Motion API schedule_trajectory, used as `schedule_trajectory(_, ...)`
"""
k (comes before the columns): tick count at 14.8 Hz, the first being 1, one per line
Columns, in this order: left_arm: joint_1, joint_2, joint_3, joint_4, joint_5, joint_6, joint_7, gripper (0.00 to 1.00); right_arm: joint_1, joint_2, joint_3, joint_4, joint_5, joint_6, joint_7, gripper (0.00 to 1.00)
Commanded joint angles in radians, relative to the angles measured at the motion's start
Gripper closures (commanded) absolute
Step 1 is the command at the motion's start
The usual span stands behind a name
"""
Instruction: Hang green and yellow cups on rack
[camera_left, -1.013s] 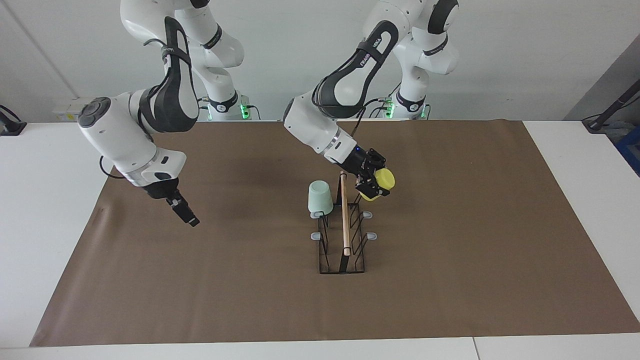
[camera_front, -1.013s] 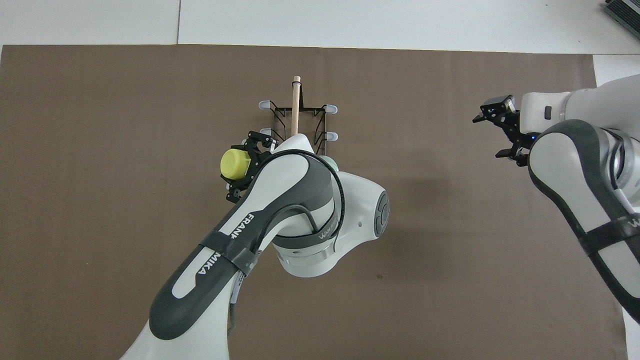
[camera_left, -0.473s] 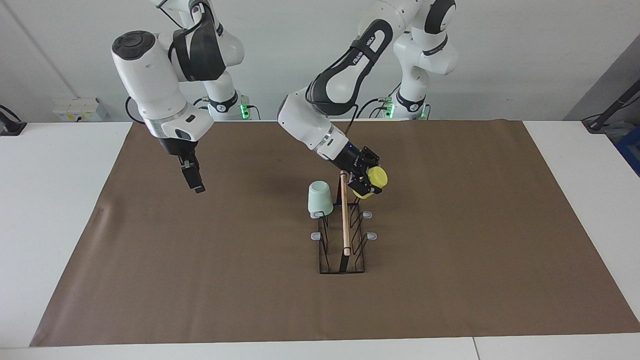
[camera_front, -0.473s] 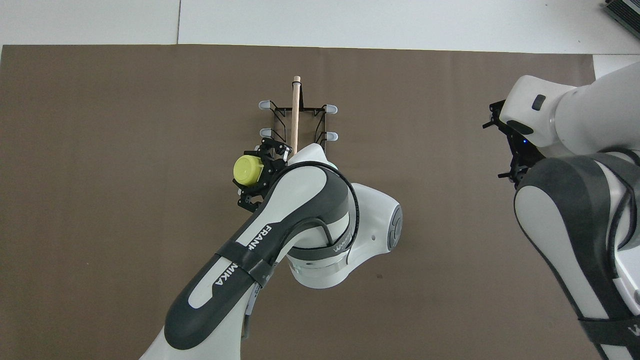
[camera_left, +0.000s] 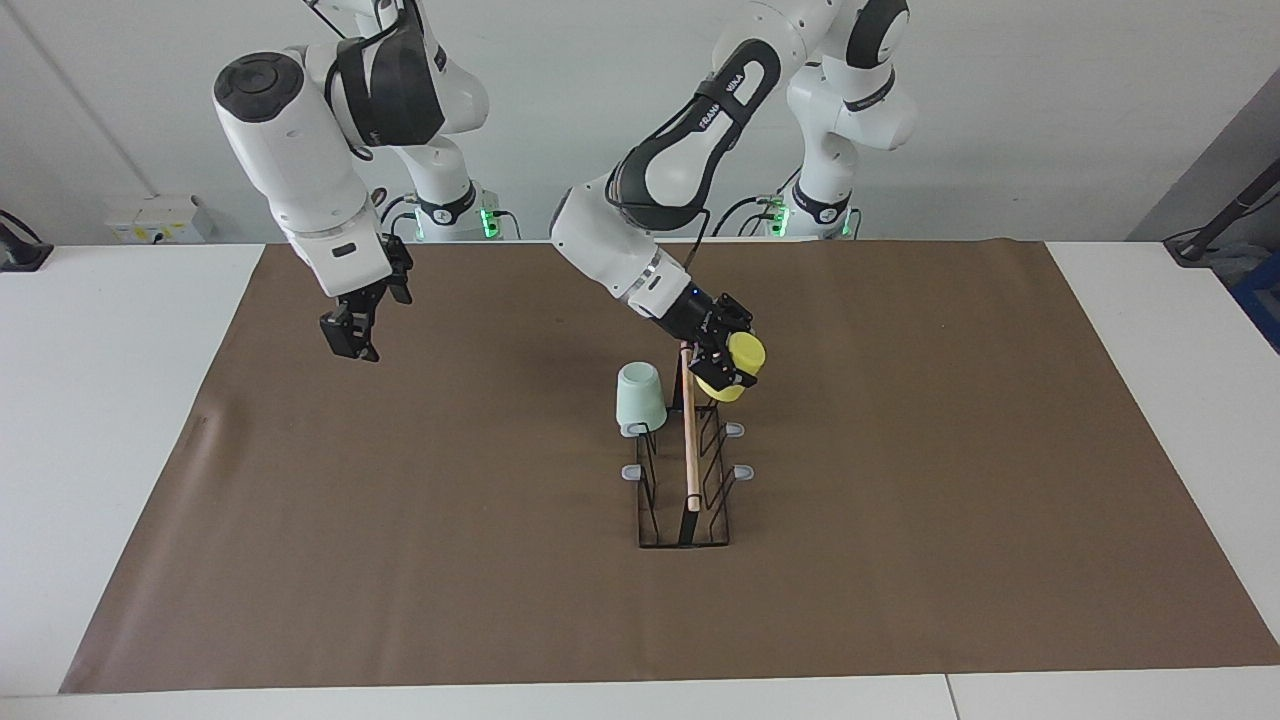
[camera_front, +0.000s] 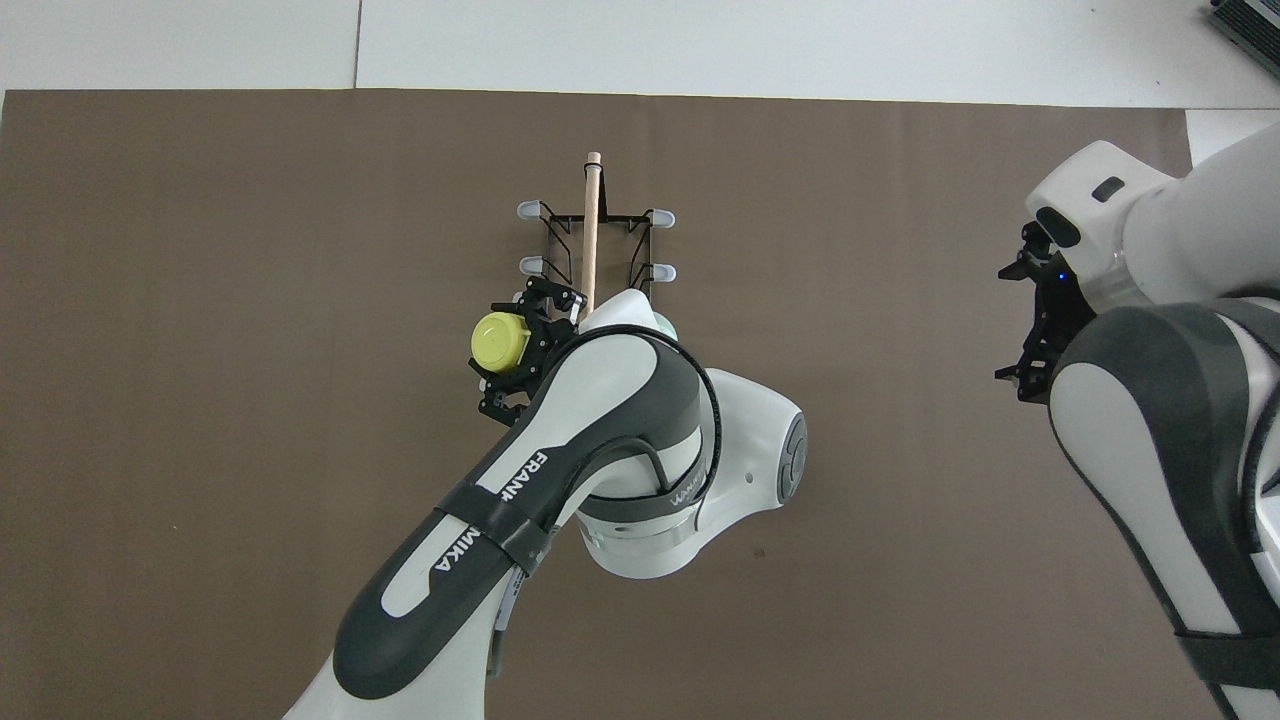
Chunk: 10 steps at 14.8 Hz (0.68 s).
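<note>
Right gripper (camera_left: 350, 335) waits in the air over the mat toward the right arm's end; its fingers are wide open. Left gripper (camera_left: 722, 367), clenched on the yellow cup (camera_left: 741, 362), holds it tilted over the rack (camera_left: 685, 470), prob. to bring its mouth onto the nearest prong on that side. Green cup (camera_left: 639, 396) already sits upside down on the matching prong across the wooden rod (camera_left: 689, 435). Farther prongs bare.
</note>
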Motion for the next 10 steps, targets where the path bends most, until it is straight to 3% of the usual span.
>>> schedule_trajectory(1,-0.01,0.015,0.016,0.033,-0.018,-0.006,-0.02,0.0,-0.002,0.013,0.006,0.053,-0.001,-0.04,0.241,0.0)
schedule_trajectory(5,0.001,0.016,0.019,0.044,-0.012,-0.012,-0.017,0.0,-0.017,0.014,0.017,0.061,0.055,-0.071,0.467,0.0)
schedule_trajectory(10,0.029,0.027,0.022,0.07,-0.007,-0.005,-0.01,0.0,-0.063,0.004,0.006,0.04,0.063,-0.06,0.472,0.0)
